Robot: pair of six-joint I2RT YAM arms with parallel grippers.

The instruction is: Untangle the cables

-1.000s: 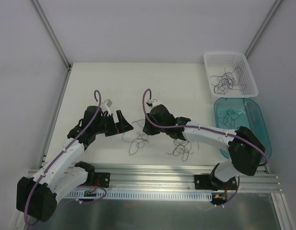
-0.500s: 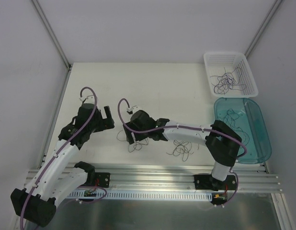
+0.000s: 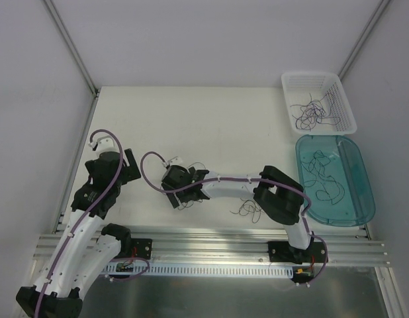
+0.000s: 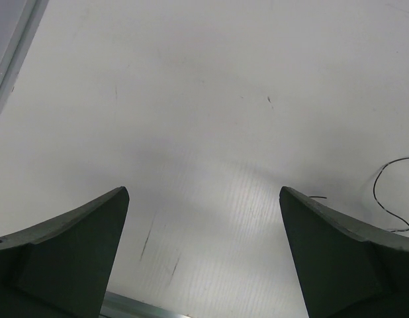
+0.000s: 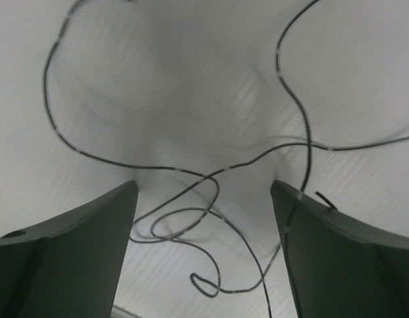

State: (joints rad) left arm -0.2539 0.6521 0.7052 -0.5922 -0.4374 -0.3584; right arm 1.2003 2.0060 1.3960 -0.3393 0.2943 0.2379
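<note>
Purplish-black cables [image 5: 184, 173] beneath right claw [image 5: 204, 199], parted; left claw [image 4: 203, 199] parted too, empty. Pinch one strand, lift slowly

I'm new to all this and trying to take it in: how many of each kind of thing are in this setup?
Robot arms: 2 (left arm, right arm)
White basket: 1
Teal tray: 1
Loose wire bunches on the table: 2
Total: 6
</note>
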